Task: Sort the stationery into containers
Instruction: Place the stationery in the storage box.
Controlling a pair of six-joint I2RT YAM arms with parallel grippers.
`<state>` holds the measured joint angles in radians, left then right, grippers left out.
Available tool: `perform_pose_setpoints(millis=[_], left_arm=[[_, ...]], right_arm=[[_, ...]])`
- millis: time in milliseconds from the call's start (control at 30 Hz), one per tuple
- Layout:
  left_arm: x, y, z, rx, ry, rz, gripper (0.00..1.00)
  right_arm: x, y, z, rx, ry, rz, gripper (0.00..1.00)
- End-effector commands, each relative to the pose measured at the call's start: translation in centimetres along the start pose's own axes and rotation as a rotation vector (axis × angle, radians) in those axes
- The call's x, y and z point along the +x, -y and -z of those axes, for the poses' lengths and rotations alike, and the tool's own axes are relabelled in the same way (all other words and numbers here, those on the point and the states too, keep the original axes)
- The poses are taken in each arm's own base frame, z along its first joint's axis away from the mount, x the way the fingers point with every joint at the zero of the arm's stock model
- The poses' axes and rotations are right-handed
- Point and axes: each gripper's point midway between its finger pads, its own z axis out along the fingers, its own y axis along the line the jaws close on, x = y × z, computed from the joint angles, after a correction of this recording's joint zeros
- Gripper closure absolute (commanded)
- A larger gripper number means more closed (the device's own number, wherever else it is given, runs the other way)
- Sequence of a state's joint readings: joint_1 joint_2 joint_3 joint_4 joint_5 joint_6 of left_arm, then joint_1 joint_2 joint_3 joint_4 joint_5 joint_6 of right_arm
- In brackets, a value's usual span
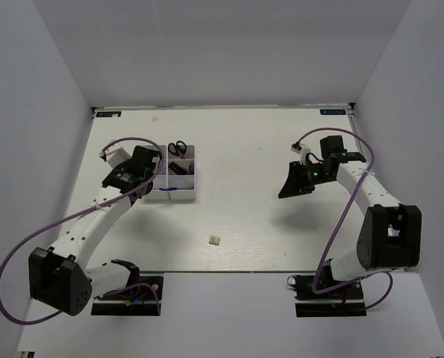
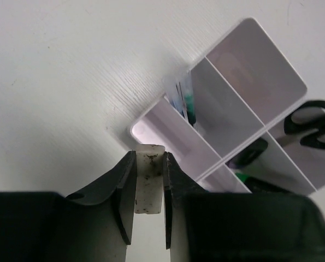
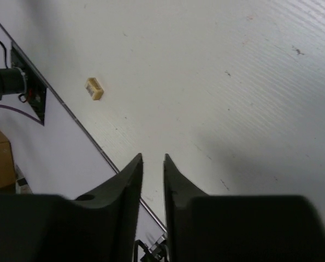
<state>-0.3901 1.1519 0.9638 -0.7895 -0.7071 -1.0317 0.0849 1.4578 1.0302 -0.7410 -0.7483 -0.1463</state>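
Observation:
My left gripper (image 2: 149,154) is shut on a small beige eraser (image 2: 149,183), held just off the near corner of the white organiser tray (image 2: 244,71). In the tray lie black-handled scissors (image 2: 312,125), thin pens (image 2: 184,101) and a green highlighter (image 2: 248,183). From above, the left gripper (image 1: 136,175) sits at the tray's (image 1: 195,179) left side, with the scissors (image 1: 178,148) in a far compartment. A second eraser (image 1: 215,239) lies loose on the table, and the right wrist view shows this eraser (image 3: 94,88) too. My right gripper (image 3: 153,158) hovers open with nothing between its fingers.
The right gripper (image 1: 292,186) hangs over the right half of the table, well away from the tray. White walls enclose the table on three sides. The table's front edge (image 3: 75,112) runs close in front of the loose eraser.

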Motion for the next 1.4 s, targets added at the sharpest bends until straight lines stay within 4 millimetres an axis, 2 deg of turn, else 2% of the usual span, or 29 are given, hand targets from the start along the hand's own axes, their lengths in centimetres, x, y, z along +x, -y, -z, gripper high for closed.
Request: perform_pose_setpoints(millis=[0,133,167,233,433,500,667,733,867,1033,1200,1233,1267,1300,1333,1367], left_arm=[[-3.0,1.9,-0.5,0.032,0.063,0.057,1.00],[-3.0,2.7,-2.1,0.035,0.097,0.066,1.00],[-2.2,2.2,-2.9,0.019,0.093,0.040,1.00],[-2.4,2.7,-3.4,0.033,0.117,0.065,1.00],[-0.7,2.5,-5.5,0.013,0.124,0.067,1.00],[-0.4,2.9,-5.7,0.026,0.136,0.061,1.00],[-0.1,3.7,-6.1,0.037,0.148,0.038,0.91],[0.2,3.8,-6.1,0.033,0.151,0.027,0.77],[0.8,3.5,-6.2,0.031,0.150,0.013,0.63],[1.0,3.6,-5.8,0.048,0.149,0.005,0.53],[0.8,4.4,-4.8,0.081,0.163,-0.017,0.51],[0.6,4.5,-4.6,0.085,0.169,-0.019,0.55],[0.2,4.8,-4.1,0.099,0.175,-0.016,0.77],[0.3,5.4,-3.1,0.131,0.179,-0.062,0.93],[0.6,5.5,-2.7,0.141,0.171,-0.090,1.00],[1.1,7.2,-0.7,0.224,0.146,-0.149,1.00]], right_arm=[[0.2,-1.1,0.1,-0.092,-0.002,0.051,0.67],[0.4,-2.3,0.2,-0.181,-0.020,0.047,0.58],[0.4,-2.2,0.2,-0.188,-0.026,0.056,0.58],[0.4,-2.5,0.3,-0.212,-0.020,0.058,0.57],[0.4,-2.6,0.7,-0.227,-0.007,0.054,0.54],[0.4,-2.6,0.8,-0.234,-0.004,0.051,0.53],[0.2,-2.5,1.0,-0.245,0.003,0.042,0.50],[0.3,-2.4,1.1,-0.251,0.004,0.027,0.50],[0.2,-2.4,1.3,-0.257,0.010,0.023,0.47],[0.3,-2.6,1.3,-0.267,0.006,0.018,0.46],[0.2,-2.5,1.4,-0.262,0.009,0.019,0.45],[0.3,-2.6,1.4,-0.264,0.005,0.017,0.45],[0.2,-2.7,1.5,-0.261,0.008,0.026,0.47],[0.2,-2.6,1.5,-0.258,0.005,0.022,0.63],[0.2,-2.3,1.5,-0.238,0.000,0.019,0.79],[0.3,-2.0,1.5,-0.215,-0.010,0.004,0.96]])
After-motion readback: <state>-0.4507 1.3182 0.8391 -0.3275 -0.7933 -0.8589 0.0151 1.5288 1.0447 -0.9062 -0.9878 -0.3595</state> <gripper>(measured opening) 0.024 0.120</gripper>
